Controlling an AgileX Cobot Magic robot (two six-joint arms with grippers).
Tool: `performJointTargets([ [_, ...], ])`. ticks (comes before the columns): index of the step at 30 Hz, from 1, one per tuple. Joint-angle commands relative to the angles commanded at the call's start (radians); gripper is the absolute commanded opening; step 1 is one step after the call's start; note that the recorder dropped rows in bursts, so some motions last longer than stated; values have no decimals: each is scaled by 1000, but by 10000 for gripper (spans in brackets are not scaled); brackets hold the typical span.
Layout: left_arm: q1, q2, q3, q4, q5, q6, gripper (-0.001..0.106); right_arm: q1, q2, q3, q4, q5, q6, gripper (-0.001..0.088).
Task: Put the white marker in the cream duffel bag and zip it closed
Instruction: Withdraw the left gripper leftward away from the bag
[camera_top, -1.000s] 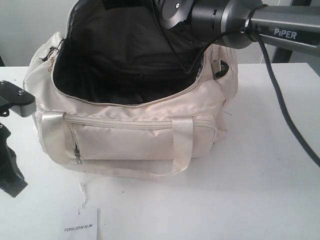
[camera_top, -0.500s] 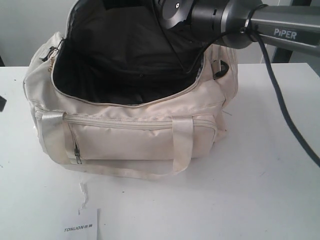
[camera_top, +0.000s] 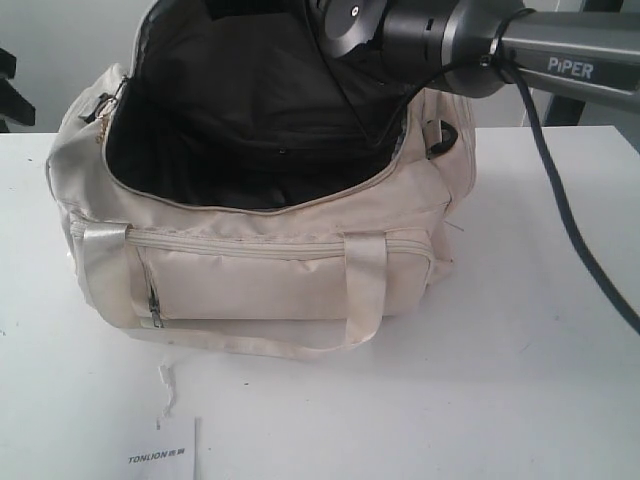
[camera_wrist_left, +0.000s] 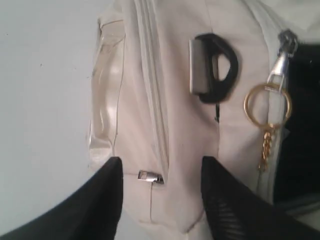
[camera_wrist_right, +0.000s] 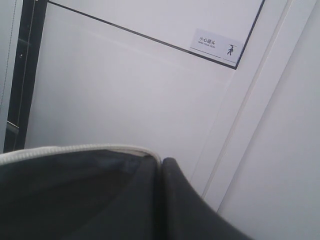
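My right jaws pinch the top of the cream duffel bag (camera_top: 280, 280) at twelve o'clock; it sits gaping on the counter (camera_top: 530, 350). My left jaws stand apart, empty, by its nine o'clock end.

Right arm (camera_top: 560, 45) now — a smooth grey tube lettered "PiPER" in white, a rounded black housing (camera_top: 345, 25) with one small screw, a black cable (camera_top: 556, 200) looped round it — and the left gripper (camera_wrist_left: 161, 162) is matte black, tapered.

My left gripper (camera_wrist_left: 160, 200) stands with its jaws apart. My right gripper (camera_wrist_right: 161, 195) is pinched closed, and my right arm (camera_top: 450, 40) reaches out level.
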Motion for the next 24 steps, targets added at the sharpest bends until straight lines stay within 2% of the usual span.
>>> performJointTargets([
  [3, 15, 47, -56, -59, -8, 5, 583, 0, 0, 0, 0, 0, 0, 0],
  [10, 18, 181, -155, -329, -5, 151, 583, 0, 0, 0, 0, 0, 0, 0],
  [19, 18, 318, -236, -352, -25, 157, 583, 0, 0, 0, 0, 0, 0, 0],
  [24, 18, 358, -246, -388, -26, 157, 583, 0, 0, 0, 0, 0, 0, 0],
])
